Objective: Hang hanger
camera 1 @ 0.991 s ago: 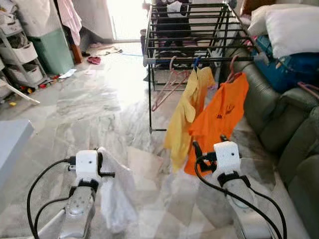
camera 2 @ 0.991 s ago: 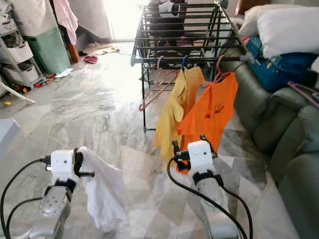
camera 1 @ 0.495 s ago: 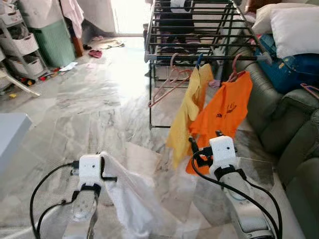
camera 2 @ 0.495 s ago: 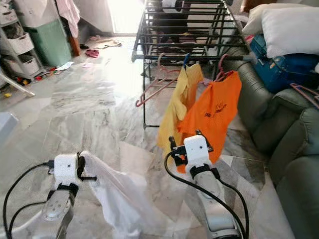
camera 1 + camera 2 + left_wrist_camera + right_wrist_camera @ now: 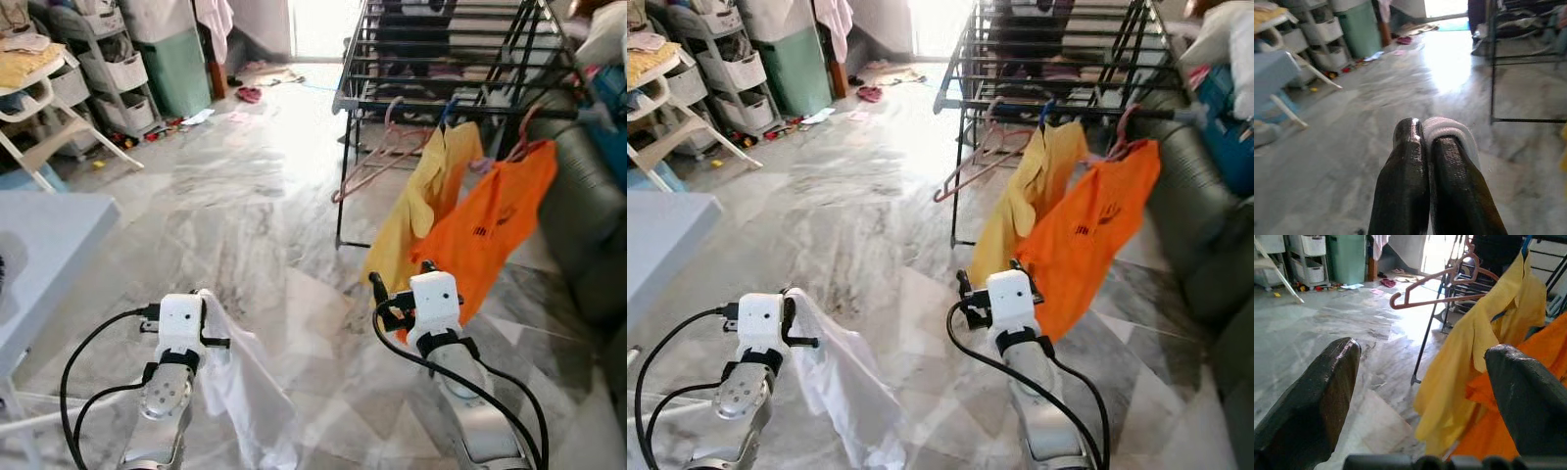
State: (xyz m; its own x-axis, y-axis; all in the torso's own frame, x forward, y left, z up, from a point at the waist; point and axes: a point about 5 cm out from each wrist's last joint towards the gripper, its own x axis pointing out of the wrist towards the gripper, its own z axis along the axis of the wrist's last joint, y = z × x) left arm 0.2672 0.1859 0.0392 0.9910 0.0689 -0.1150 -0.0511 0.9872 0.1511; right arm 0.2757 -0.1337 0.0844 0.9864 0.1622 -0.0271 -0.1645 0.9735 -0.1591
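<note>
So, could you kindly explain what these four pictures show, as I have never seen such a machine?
It is a robot with two silver arms. Two pictures come from its head, looking down; the other two from cameras on its wrists. The left hand is shut on a white garment, pinched between its black fingers. The right hand is open and holds nothing. Ahead stands a black drying rack with a yellow shirt, an orange shirt and a bare pink hanger.
</note>
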